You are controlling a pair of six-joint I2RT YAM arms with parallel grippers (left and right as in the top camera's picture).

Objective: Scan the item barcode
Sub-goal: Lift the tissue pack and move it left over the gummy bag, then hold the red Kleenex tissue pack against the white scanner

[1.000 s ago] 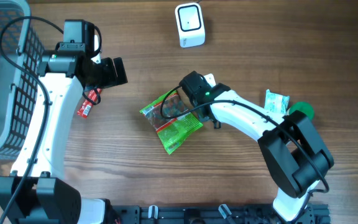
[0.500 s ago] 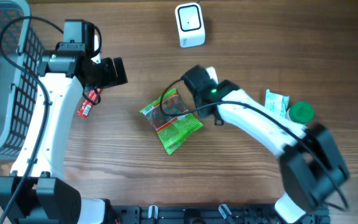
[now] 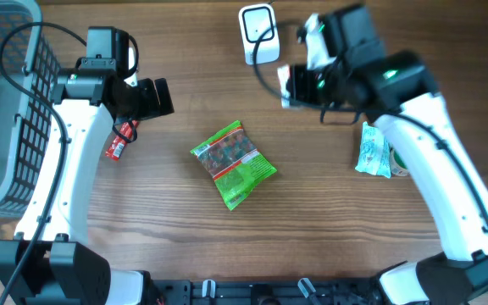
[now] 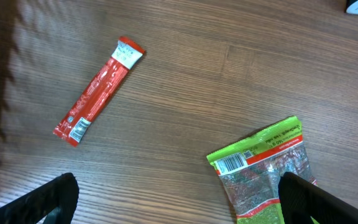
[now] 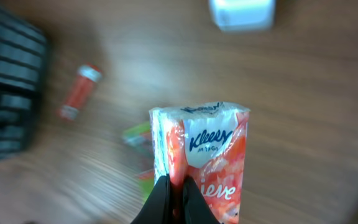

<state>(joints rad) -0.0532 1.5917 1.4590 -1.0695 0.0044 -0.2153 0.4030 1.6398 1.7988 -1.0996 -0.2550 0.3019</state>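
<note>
My right gripper (image 5: 179, 200) is shut on the lower edge of a red-and-white Kleenex tissue pack (image 5: 207, 155) and holds it upright in the air; no barcode shows on the face I see. In the overhead view the pack (image 3: 286, 85) hangs just right of and in front of the white scanner (image 3: 258, 34), with the right gripper (image 3: 299, 85) to the right of it. The scanner (image 5: 241, 14) is blurred at the top of the right wrist view. My left gripper (image 4: 179, 208) is open and empty above the wood, left of the middle (image 3: 151, 97).
A green snack bag (image 3: 233, 163) lies mid-table, its barcode (image 4: 232, 163) facing up. A red stick sachet (image 3: 121, 140) lies near the left gripper. A grey basket (image 3: 7, 102) fills the left edge. A pale green packet (image 3: 373, 151) lies at the right.
The right arm rose from beside the green bag and swung to the back, carrying the tissue pack up near the scanner. The left arm has not moved.
</note>
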